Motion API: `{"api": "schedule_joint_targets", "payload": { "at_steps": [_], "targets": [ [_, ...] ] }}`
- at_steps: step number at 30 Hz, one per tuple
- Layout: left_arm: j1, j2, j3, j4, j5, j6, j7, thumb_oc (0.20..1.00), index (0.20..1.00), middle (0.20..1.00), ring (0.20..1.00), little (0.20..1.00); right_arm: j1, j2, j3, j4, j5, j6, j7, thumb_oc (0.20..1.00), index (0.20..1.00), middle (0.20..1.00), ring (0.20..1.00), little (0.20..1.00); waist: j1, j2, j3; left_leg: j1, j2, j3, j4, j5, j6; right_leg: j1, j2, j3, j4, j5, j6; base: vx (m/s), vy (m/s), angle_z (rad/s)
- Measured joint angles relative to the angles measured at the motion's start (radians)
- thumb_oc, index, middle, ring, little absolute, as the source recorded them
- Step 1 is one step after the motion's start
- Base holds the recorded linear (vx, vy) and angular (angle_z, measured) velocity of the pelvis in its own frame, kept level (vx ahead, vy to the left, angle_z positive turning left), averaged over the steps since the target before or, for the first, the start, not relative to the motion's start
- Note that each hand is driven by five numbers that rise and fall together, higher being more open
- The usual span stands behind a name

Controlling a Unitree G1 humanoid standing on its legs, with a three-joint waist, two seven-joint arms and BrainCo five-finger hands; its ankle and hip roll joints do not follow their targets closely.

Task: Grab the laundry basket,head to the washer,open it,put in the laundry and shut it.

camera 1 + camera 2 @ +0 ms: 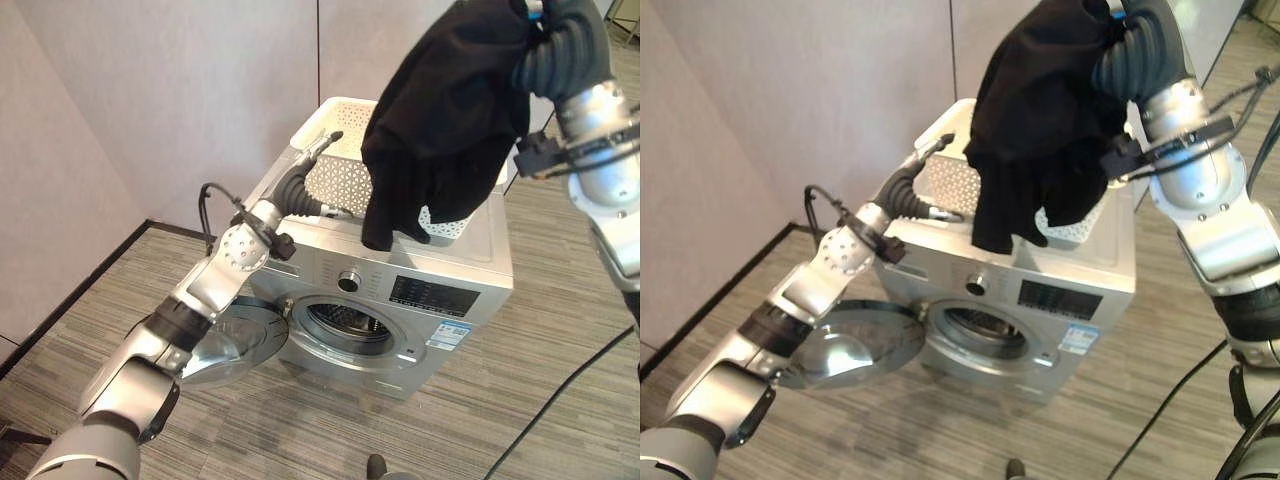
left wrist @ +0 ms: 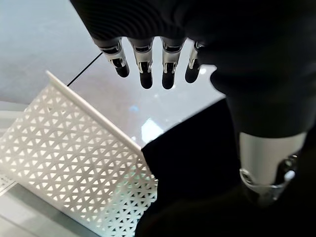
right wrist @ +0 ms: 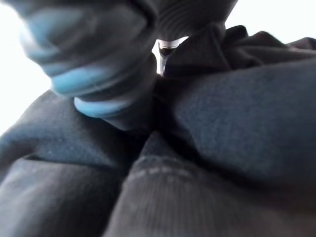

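- The left hand (image 1: 318, 148) is seen at the near-left rim of the white laundry basket (image 1: 340, 170), its fingers straight and grasping nothing.
- The washer (image 1: 400, 290) is found below, with its door (image 1: 235, 345) swung open to the left and the drum opening (image 1: 345, 328) facing forward.
- The black garment (image 1: 445, 110) is clenched in the right hand (image 1: 1140, 45) and hangs lengthwise, high above the basket; the drum lies well below it and nearer the robot.

No wording can be made out. A dark display panel (image 1: 432, 297) is seen on the front of the washing machine (image 1: 470, 275), its figures too small to be read. Below it, a blue-and-white sticker (image 1: 450, 333) is set beside the door opening, its print likewise too small. A control dial (image 1: 349, 281) is seen, no markings legible.
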Motion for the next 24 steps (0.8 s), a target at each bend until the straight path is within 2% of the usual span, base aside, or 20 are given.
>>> {"api": "schedule_joint_targets", "payload": {
  "at_steps": [2, 4, 9, 14, 24],
  "targets": [
    [-0.011, -0.027, -0.017, 0.06, -0.048, 0.012, -0.003, 1.0, 1.0, 1.0, 1.0, 1.0, -0.034, 0.025, 0.026, 0.023, 0.006, 0.007, -0.003, 0.2, 0.2, 0.2, 0.2, 0.2, -0.005, 0.001, 0.0, 0.001, 0.0, 0.0, 0.0, 0.0, 0.0, 0.0, 0.0, 0.0, 0.0, 0.0, 0.0, 0.0, 0.0, 0.0],
    [-0.061, -0.079, -0.064, 0.197, -0.089, 0.043, -0.005, 1.0, 1.0, 1.0, 1.0, 1.0, -0.078, 0.066, 0.068, 0.051, 0.01, 0.021, -0.004, 0.2, 0.2, 0.2, 0.2, 0.2, -0.007, 0.003, -0.001, 0.001, -0.002, 0.0, 0.0, 0.0, 0.0, 0.001, -0.002, 0.0, 0.0, 0.0, 0.0, 0.0, 0.0, 0.0],
    [-0.132, -0.172, -0.069, 0.341, -0.105, 0.066, 0.035, 1.0, 1.0, 1.0, 1.0, 1.0, -0.111, 0.125, 0.111, 0.058, 0.052, 0.024, -0.012, 0.2, 0.2, 0.2, 0.2, 0.2, -0.009, 0.004, -0.001, 0.0, -0.006, -0.003, 0.0, 0.0, 0.0, 0.003, -0.006, -0.003, 0.0, 0.0, 0.0, 0.0, -0.006, 0.02],
    [-0.177, -0.223, -0.069, 0.357, -0.203, 0.066, 0.058, 1.0, 1.0, 1.0, 1.0, 1.0, -0.115, 0.135, 0.131, 0.048, 0.084, 0.024, -0.026, 0.2, 0.2, 0.2, 0.2, 0.2, -0.01, 0.005, -0.002, 0.001, -0.011, -0.011, 0.0, 0.0, 0.0, 0.011, -0.013, -0.016, 0.0, 0.0, 0.0, -0.01, -0.01, 0.07],
    [-0.185, -0.232, -0.072, 0.325, -0.308, 0.066, 0.057, 1.0, 1.0, 1.0, 1.0, 1.0, -0.115, 0.146, 0.131, 0.048, 0.091, 0.024, -0.028, 0.2, 0.2, 0.2, 0.2, 0.2, -0.007, 0.005, -0.002, 0.012, -0.018, -0.03, 0.0, 0.001, 0.002, 0.028, -0.023, -0.027, 0.0, 0.0, 0.0, 0.0, -0.003, 0.04]
  ]
}}
